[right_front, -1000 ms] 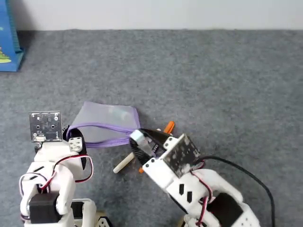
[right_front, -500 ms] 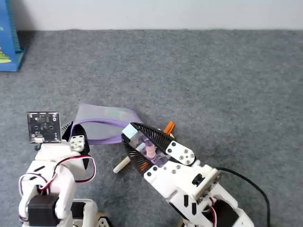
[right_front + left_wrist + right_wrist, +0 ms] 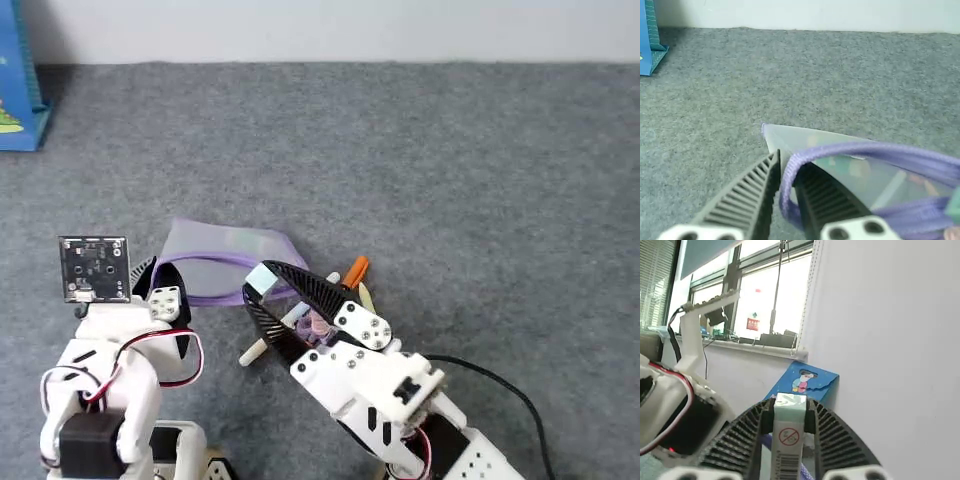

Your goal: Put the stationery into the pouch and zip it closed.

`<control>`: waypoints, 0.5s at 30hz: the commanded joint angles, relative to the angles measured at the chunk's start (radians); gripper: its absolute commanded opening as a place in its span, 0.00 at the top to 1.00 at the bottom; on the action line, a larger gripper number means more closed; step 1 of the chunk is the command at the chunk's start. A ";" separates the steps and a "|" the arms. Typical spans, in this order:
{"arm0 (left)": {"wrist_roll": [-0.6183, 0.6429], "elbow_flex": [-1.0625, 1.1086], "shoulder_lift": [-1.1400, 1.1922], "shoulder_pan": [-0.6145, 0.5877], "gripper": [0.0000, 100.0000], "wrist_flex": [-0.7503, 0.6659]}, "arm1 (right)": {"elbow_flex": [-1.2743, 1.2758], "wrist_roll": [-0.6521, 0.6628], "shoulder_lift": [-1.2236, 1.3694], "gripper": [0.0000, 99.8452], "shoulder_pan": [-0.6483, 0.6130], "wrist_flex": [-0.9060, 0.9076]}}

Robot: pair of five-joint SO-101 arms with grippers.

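Barely started: near the table's (image 3: 450, 150) front edge, the left gripper (image 3: 788, 165) pinches the unzipped pouch's (image 3: 225, 250) rim, the right gripper (image 3: 258, 286) clamps 1 white block (image 3: 788, 435) at its mouth, and the orange pen (image 3: 357, 268) and pale stick (image 3: 254, 349) lie outside.

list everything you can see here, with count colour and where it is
translucent purple zip pouch: one, purple, centre-left of the mat
white rectangular block with a barcode: one, white, held at the pouch's right end
orange pen: one, orange, right of the pouch, partly under an arm
cream stick: one, cream, in front of the pouch
blue box: one, blue, far left by the wall
grey mat: one, grey, covering the table
left gripper: fingers pinching the pouch's zip edge
right gripper: fingers clamping the block
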 commanded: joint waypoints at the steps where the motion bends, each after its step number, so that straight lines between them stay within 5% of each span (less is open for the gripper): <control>1: 0.018 -0.010 0.006 0.005 0.99 -0.035 | -0.025 0.003 -0.008 0.99 -0.007 -0.031; 15: 0.018 -0.008 0.006 0.003 0.99 -0.029 | -0.212 -0.112 0.346 0.99 -0.007 -0.051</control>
